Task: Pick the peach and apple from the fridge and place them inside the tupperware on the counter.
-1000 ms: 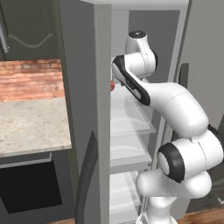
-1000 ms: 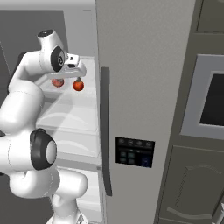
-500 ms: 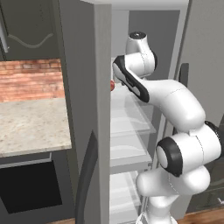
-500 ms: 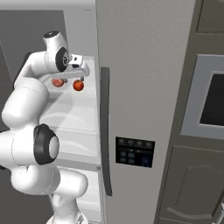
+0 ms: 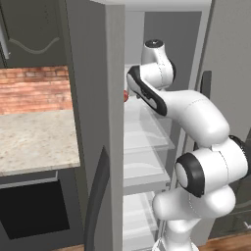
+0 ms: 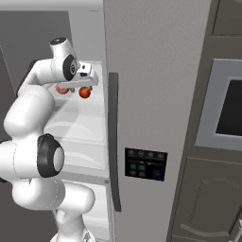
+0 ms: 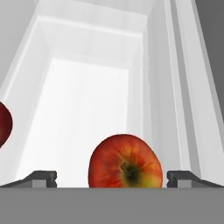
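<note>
The claw stands wide open, its two small dark finger tips spread apart with nothing between them gripped. Between and just beyond them sits the round, glossy red apple with a yellow-green blush around its stem dimple, resting on the smooth translucent white shelf of the tall grey two-door fridge. At the left edge of the hand view a second rounded, darker red fruit lies on the same shelf, apart from the apple; whether it is the peach cannot be told there. In the right base view the white hand hovers over both fruits, the apple to the right and the other fruit partly hidden behind the arm. Left of the open fridge door runs a speckled beige stone surface backed by a red brick wall.
</note>
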Available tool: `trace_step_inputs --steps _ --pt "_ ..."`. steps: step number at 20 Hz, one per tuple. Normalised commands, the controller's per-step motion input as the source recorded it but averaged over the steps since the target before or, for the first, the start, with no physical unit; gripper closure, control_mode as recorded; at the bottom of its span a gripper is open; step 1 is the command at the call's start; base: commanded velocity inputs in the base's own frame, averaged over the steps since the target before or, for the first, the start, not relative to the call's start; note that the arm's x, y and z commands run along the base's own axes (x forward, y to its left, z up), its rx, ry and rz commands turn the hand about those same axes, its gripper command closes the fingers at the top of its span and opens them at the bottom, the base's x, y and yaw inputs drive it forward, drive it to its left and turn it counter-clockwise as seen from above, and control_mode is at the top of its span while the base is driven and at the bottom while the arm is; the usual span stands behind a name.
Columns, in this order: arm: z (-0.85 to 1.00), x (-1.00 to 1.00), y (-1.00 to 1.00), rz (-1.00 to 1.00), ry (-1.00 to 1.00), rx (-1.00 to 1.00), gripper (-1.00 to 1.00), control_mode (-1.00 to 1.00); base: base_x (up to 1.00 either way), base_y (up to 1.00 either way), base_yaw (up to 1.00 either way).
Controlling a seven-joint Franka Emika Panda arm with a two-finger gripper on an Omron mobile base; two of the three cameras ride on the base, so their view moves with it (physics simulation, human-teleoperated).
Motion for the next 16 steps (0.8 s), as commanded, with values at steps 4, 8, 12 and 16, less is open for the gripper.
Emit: trace_step_inputs --steps 4,8,12,16 --pt "-0.13 0.0 -0.03 0.0 0.0 0.0 -1.0 -1.0 0.0 0.0 0.0" --pt "-0.09 0.0 -0.03 0.0 0.0 0.0 -1.0 -1.0 0.0 0.0 0.0" --pt "-0.1 -0.01 -0.03 0.0 0.0 0.0 -1.0 -1.0 0.0 0.0 0.0" --pt "-0.12 0.0 -0.01 0.0 0.0 0.0 -1.0 -1.0 0.0 0.0 0.0"
